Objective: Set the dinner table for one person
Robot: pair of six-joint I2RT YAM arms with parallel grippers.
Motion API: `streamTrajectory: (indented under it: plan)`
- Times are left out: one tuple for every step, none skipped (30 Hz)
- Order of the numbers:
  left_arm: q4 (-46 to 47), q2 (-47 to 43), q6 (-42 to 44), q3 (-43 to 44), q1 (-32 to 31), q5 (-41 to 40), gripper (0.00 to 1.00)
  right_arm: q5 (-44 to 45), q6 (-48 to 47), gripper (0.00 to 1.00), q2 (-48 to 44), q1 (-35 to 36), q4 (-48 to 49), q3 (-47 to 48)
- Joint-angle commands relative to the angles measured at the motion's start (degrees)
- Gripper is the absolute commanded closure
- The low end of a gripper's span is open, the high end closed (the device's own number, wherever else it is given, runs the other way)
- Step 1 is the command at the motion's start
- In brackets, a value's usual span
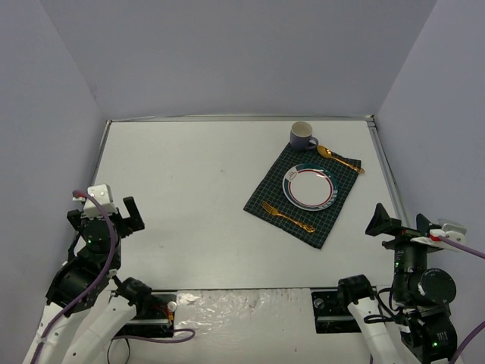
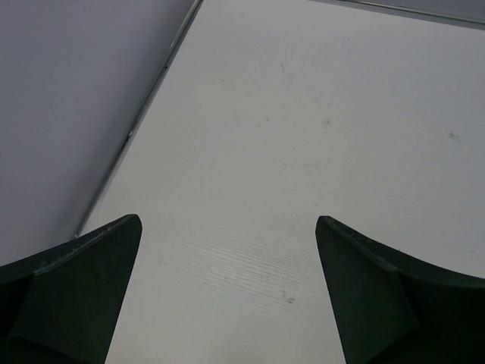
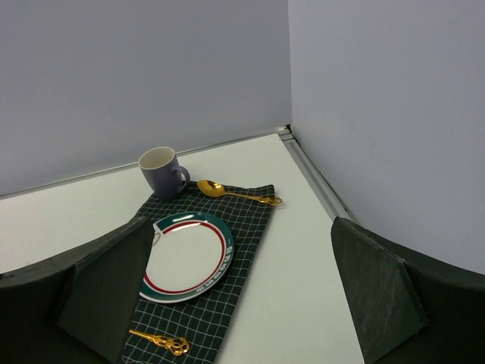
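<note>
On the white dinner table a dark green checked cloth lies at the right. On it sit a white plate with a green and red rim, a gold fork on its near side and a gold spoon on its far side. A purple mug stands at the cloth's far corner. The right wrist view shows the plate, mug, spoon and fork handle. My left gripper is open and empty at the near left. My right gripper is open and empty, near right of the cloth.
Grey walls enclose the table on three sides. A thin metal edging runs along the table's sides, also seen in the left wrist view. A crinkled silvery strip lies along the near edge between the arm bases.
</note>
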Motion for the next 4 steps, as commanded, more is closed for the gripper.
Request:
streamTrajectory:
  plan:
    - [3.57, 2.35, 0.68, -0.38, 1.86, 1.98, 0.03, 0.51, -0.57, 0.00, 1.05, 0.36, 3.43, 0.21]
    - [3.57, 2.49, 0.66, -0.38, 2.10, 2.14, 0.03, 0.49, -0.59, 0.00, 1.12, 0.36, 3.41, 0.14]
    - [3.52, 2.64, 0.61, -0.33, 2.30, 2.33, 0.03, 0.44, -0.64, 0.00, 1.22, 0.36, 3.41, 0.04]
    - [3.45, 2.74, 0.60, -0.31, 2.49, 2.52, 0.03, 0.49, -0.65, 0.00, 1.25, 0.36, 3.41, 0.01]
